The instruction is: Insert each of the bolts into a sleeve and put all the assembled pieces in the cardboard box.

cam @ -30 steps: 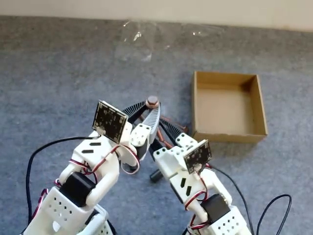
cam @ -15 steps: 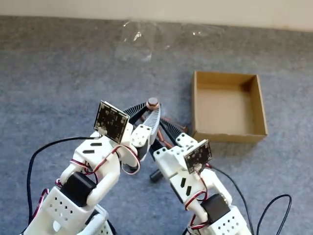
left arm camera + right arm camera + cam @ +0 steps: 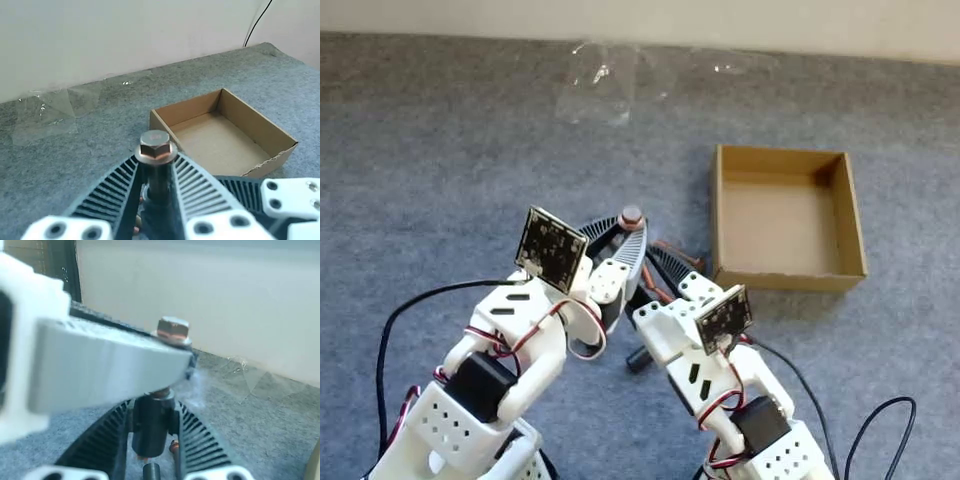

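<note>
The left arm (image 3: 510, 350) rose from the lower left of the high view. Its jaws were clamped on a bolt (image 3: 632, 214) near the middle of the frame, with the copper-coloured hex head uppermost. In the left wrist view the same bolt (image 3: 156, 148) stood upright at the centre. Its head was clear above the ribbed black jaw tips and its shank was gripped on both sides.

The right arm (image 3: 720, 350) came up from the lower right, its jaws reaching in beneath those of the left arm. The right wrist view showed them closed on a black sleeve (image 3: 150, 425), held upright low in the frame directly under the bolt (image 3: 172, 331). The bolt's lower end met the top of the sleeve. How far it went in could not be told, because the pale side of the left arm's jaw crossed the frame in front.

A loose sleeve (image 3: 638, 359) lay on the grey bench (image 3: 440, 180) at lower centre of the high view, just beside the right arm. Loose bolts (image 3: 676, 250) lay on the bench between the jaws and the cardboard box (image 3: 788, 280), near its lower left corner. The box sat right of centre, open side up. In the left wrist view the box (image 3: 192, 107) lay behind the held bolt, in the right half of the frame. A clear plastic bag (image 3: 600, 75) lay crumpled at the top of the high view, well apart from the arms.
</note>
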`<act>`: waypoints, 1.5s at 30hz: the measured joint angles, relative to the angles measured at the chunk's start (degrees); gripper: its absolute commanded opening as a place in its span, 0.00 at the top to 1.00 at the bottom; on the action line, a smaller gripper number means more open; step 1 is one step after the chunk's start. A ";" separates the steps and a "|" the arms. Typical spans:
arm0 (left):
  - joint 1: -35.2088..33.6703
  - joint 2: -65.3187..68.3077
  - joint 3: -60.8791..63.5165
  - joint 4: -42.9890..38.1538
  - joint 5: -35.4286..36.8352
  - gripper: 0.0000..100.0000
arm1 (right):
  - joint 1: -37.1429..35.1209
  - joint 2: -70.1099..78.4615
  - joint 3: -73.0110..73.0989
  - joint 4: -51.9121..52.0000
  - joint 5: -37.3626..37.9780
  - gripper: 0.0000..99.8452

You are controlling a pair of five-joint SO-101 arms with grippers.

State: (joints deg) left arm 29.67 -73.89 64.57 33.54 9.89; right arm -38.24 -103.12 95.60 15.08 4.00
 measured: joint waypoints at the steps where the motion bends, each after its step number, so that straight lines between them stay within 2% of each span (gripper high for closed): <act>1: 0.00 0.00 0.53 0.00 0.00 0.99 | 0.00 0.00 0.00 0.00 0.00 1.00; 8: -0.26 -0.09 1.49 0.00 0.00 0.98 | 0.09 0.00 0.00 0.00 0.00 1.00; 14: -0.79 -0.09 1.49 0.00 -0.18 0.78 | 0.18 0.00 0.00 0.00 0.00 1.00; 17: -1.14 0.00 1.49 0.09 -0.09 0.73 | 0.00 0.00 0.00 0.00 0.00 1.00; 25: -1.32 0.00 1.49 -0.18 -0.09 0.72 | 0.00 0.00 0.00 0.00 0.00 1.00; 32: -7.38 0.00 1.23 -3.25 -0.44 0.72 | 0.00 0.00 0.00 0.00 0.09 1.00; 41: -7.65 0.00 -3.16 -3.25 -0.44 0.73 | 0.00 0.00 0.00 0.00 0.09 1.00; 45: -12.66 -3.52 -4.75 -3.16 -0.44 0.73 | -0.09 0.00 0.00 0.53 0.09 1.00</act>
State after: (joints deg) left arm 17.01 -77.41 59.82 30.37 9.45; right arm -38.33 -103.12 95.60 15.60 4.09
